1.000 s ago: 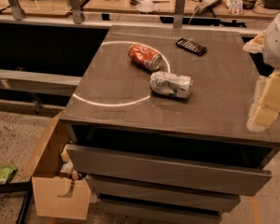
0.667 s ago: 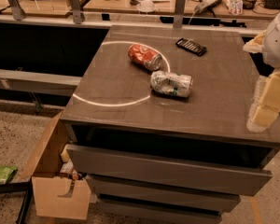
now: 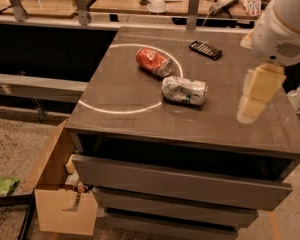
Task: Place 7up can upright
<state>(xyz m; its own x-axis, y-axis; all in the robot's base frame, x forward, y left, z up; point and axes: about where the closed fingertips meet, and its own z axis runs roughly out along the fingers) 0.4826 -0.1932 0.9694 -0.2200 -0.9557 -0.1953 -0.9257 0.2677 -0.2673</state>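
On the dark table [image 3: 130,126] the 7up can [image 3: 184,90] lies sideways just beside the red can [image 3: 154,62], and my gripper [image 3: 254,96], hovering right of it, wide open, could roll it away.

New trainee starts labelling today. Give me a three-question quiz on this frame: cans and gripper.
1. True or false: the 7up can stands upright on the table.
2. Short answer: which lies farther from the camera, the 7up can or the orange-red can?
3. Multiple choice: the gripper is
A) clamped around the 7up can
B) at the right of the view, touching neither can
C) resting on the orange-red can

Key
1. False: it lies on its side.
2. The orange-red can.
3. B
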